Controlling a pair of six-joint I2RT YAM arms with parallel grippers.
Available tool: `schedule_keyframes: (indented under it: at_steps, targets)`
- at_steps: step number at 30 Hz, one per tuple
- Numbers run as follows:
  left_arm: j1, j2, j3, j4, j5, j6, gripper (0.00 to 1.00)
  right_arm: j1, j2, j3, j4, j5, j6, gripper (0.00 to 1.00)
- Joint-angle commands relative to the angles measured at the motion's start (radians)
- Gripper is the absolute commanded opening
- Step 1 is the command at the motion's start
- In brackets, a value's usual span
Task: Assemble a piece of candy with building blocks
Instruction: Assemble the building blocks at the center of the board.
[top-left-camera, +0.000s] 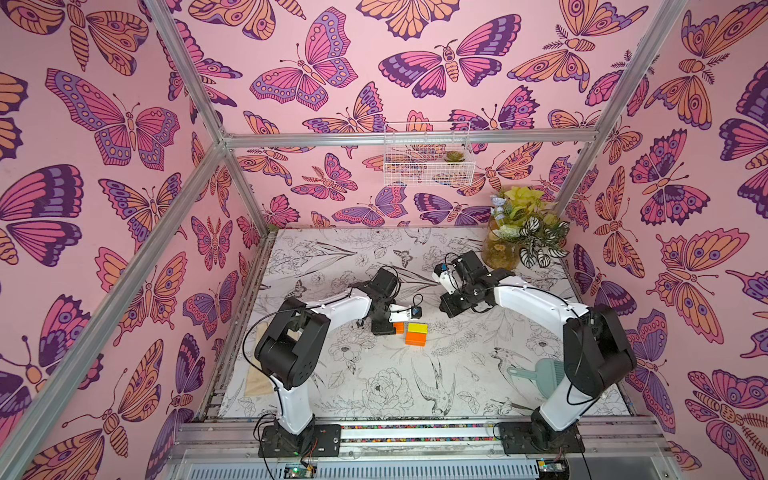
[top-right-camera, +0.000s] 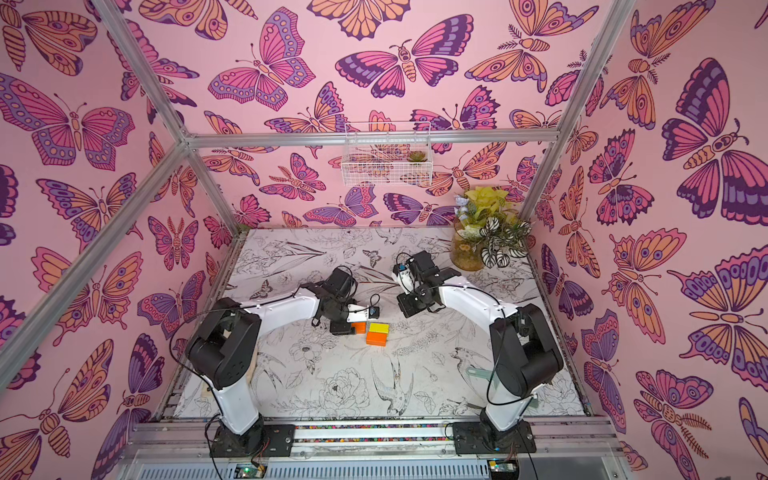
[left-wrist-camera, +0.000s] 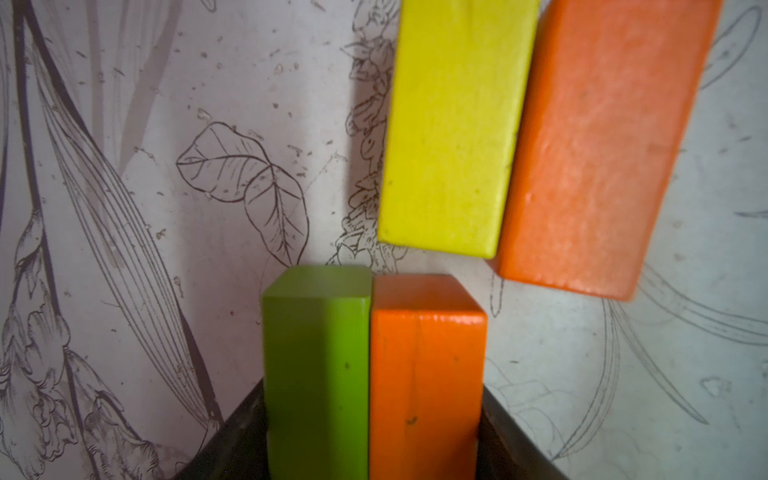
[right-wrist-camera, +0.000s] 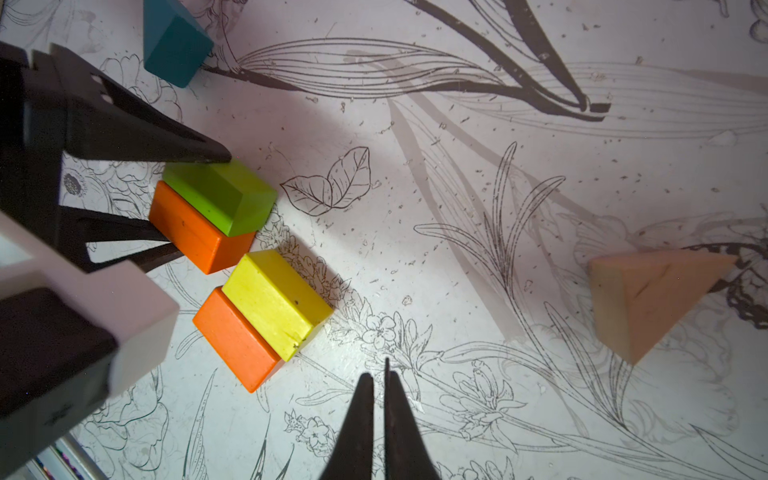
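Bricks (left-wrist-camera: 365, 374) — glossy green and orange — clamped in left tool (right-wrist-camera: 201, 203), right tool (right-wrist-camera: 378, 374) closed

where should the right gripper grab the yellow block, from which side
Probably from above, jaws on its two short ends: the yellow block lies flat, one long side tight against the loose orange block, so that side gives no gap.

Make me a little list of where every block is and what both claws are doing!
left gripper: shut on green wooden brick and orange wooden brick, side by side
right gripper: shut, empty
yellow wooden brick: lying against second orange wooden brick
teal triangular wooden wedge: alone, apart from bricks
tan triangular wooden wedge: alone, apart from bricks
progress: wedges not yet added
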Motion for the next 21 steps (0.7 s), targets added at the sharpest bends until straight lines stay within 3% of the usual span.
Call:
schedule_keyframes:
  at_steps: [1,9,21]
  targets:
    - [-0.008,-0.028,-0.072,-0.040,0.013,0.028,0.00,0.008,0.001,-0.006,-0.014,0.015,0.011,0.11]
    - [-0.014,-0.080,-0.130,-0.043,0.063,0.023,0.00,0.007,-0.001,-0.012,-0.016,0.005,0.013,0.11]
    - [-0.021,-0.016,-0.088,-0.045,0.050,0.031,0.00,0.010,-0.020,-0.028,-0.019,-0.008,0.013,0.11]
